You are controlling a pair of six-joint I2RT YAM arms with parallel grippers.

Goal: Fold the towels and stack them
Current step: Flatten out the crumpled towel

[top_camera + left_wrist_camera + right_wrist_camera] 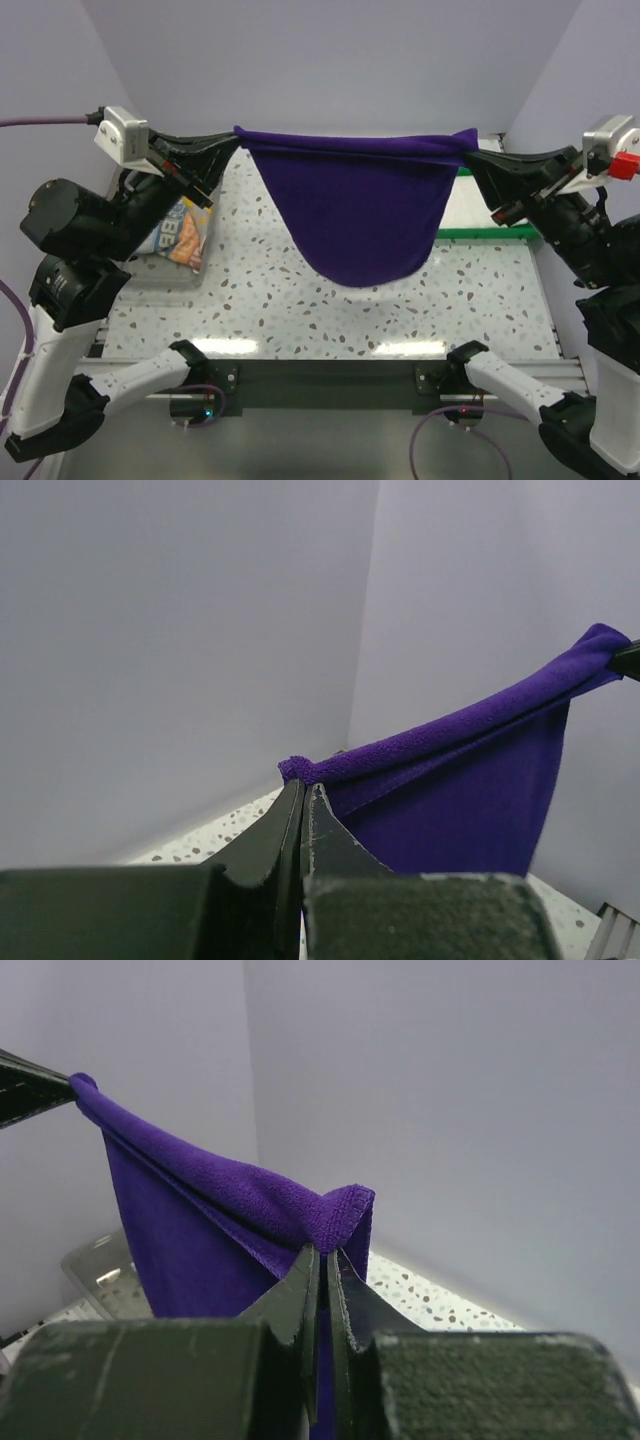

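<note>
Two pincers share one load: the left pincer and the right pincer are each clenched on an upper corner of the purple towel. They stretch its top edge taut across the far side of the desk, toward 12 o'clock in the overhead view. The cloth hangs in a rounded sag, apparently clear of the surface. Both wrist views show two layers running along the held edge, so it looks doubled once. It is not laid down, and no stack shows anywhere. The lettered towel lies at 9 o'clock in a clear tray, partly hidden by the left arm; whether it is folded I cannot tell. No white towel is visible. By my judgement, most of the work remains.
</note>
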